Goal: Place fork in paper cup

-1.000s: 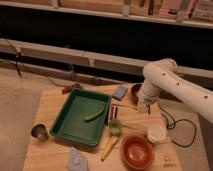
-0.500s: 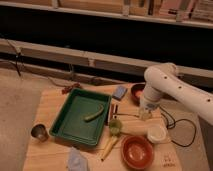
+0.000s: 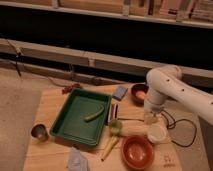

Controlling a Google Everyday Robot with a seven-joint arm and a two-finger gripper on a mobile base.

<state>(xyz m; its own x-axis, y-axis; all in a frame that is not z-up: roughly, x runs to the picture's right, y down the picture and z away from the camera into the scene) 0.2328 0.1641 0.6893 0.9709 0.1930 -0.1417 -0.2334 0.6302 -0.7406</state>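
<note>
The fork [image 3: 131, 119] is a thin dark line held in my gripper above the wooden table [image 3: 52, 107], just right of the green tray. The white paper cup [image 3: 156, 133] stands upright near the table's right side, above the red bowl [image 3: 136, 151]. My gripper [image 3: 151, 118] hangs from the white arm [image 3: 167, 85], well above the table at the fork's right end and just above the cup's far rim.
A green tray [image 3: 75, 131] holds a green item [image 3: 94, 115]. A green-headed brush [image 3: 114, 128], pens [image 3: 114, 111], a blue sponge [image 3: 120, 92], a brown bowl [image 3: 139, 92], a metal cup [image 3: 39, 132], a blue cloth [image 3: 77, 160] and a black cable [image 3: 176, 131] lie around.
The arm has moved across at about the same height, bringing the gripper toward the paper cup. The fork has moved with it; nothing else has moved.
</note>
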